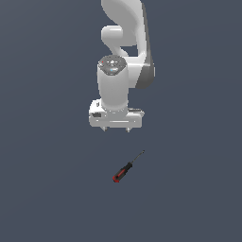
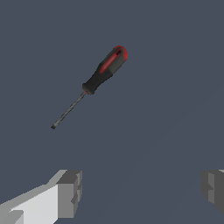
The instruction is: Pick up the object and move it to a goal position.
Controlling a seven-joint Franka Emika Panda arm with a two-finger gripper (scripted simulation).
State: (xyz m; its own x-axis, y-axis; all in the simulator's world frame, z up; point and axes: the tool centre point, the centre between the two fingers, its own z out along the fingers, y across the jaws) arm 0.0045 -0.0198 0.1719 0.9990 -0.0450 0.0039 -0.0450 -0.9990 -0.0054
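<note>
Screwdriver (image 1: 124,169) lies flat on the dark grey floor (image 1: 47,189), untouched, nothing else near it.

Arm (image 1: 124,56): white Panda, comes down from the top edge of the exterior view, wrist pointing straight down. Hand block sits above the floor, apart from the tool.

Gripper (image 1: 116,130): wide open, holding nothing. Two short fingertips poke out under the hand block in the exterior view. In the wrist view the two grey pads (image 2: 70,192) stand far apart at opposite sides of the picture, bare floor between them.

Screwdriver position: in the exterior view it is below the gripper in the picture and slightly toward the exterior view's right of the gripper's centre, well clear of the fingertips. It lies on a diagonal: handle end toward the exterior view's lower left, shaft tip toward the upper right. Not between the fingers; in the wrist view it (image 2: 94,81) sits well ahead of the pads, off their line.

Handle (image 2: 106,69): black with red insert and red butt cap.

Shaft (image 2: 68,111): thin, dark, straight, ends in a small flat tip.
</note>
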